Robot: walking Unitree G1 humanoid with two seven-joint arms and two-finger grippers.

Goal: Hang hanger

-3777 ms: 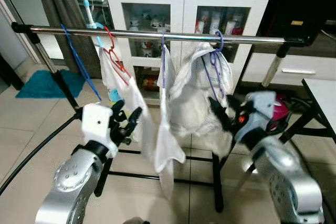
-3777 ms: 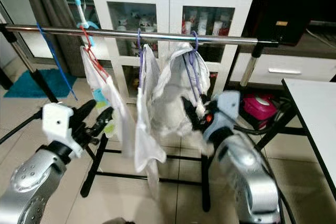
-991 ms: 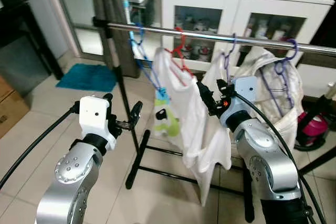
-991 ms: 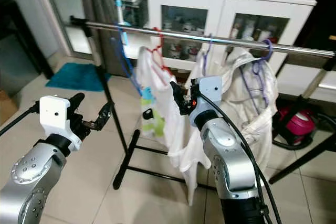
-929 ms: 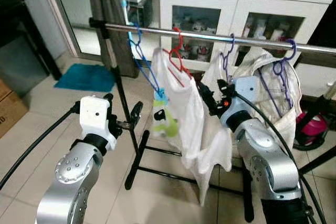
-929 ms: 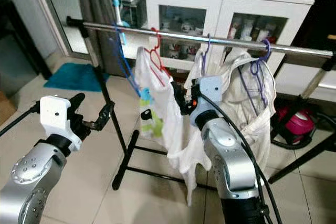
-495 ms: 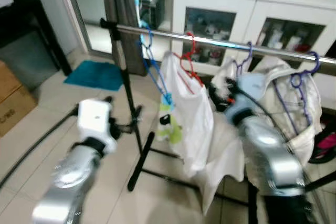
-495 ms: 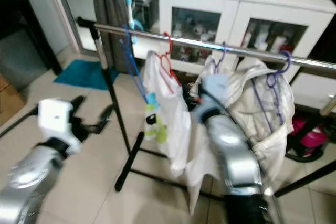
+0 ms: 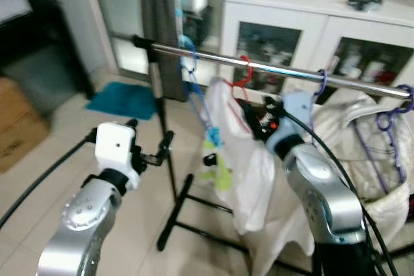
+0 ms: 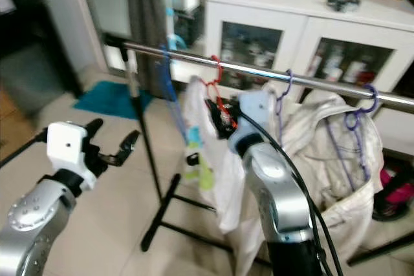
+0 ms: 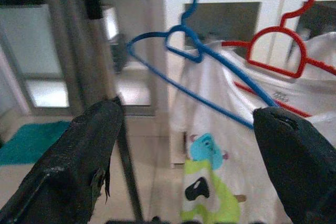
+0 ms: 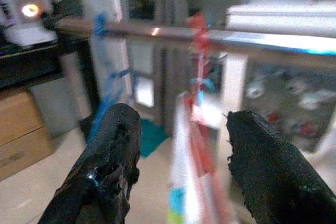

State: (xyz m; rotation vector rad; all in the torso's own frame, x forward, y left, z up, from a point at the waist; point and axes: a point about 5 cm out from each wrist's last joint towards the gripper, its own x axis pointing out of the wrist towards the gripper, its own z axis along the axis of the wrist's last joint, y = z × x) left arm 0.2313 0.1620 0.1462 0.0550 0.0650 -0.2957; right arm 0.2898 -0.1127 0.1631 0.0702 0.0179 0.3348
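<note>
A steel rail point(image 9: 284, 70) on a black rack carries an empty blue hanger point(image 9: 197, 98), a red hanger point(image 9: 240, 79) with a white shirt point(image 9: 249, 159), and purple hangers point(image 9: 321, 82) with white garments. My left gripper point(image 9: 152, 152) is open and empty, held low in front of the rack's left post, short of the blue hanger point(image 11: 184, 45). My right gripper point(image 10: 217, 114) is open and empty, close in front of the red hanger point(image 12: 198, 40), just below the rail point(image 12: 157, 31). A cartoon print point(image 11: 207, 192) shows on a garment below the blue hanger.
Behind the rack stands a white cabinet point(image 9: 310, 24) with glass doors. A teal mat point(image 9: 123, 98) lies on the tiled floor at the back left, and a cardboard box point(image 9: 19, 124) sits at the far left. The rack's black legs point(image 9: 174, 208) spread across the floor.
The view has swung, so the rack now sits further right in the picture. My right gripper is nearer the red hanger. Both grippers stay open and empty.
</note>
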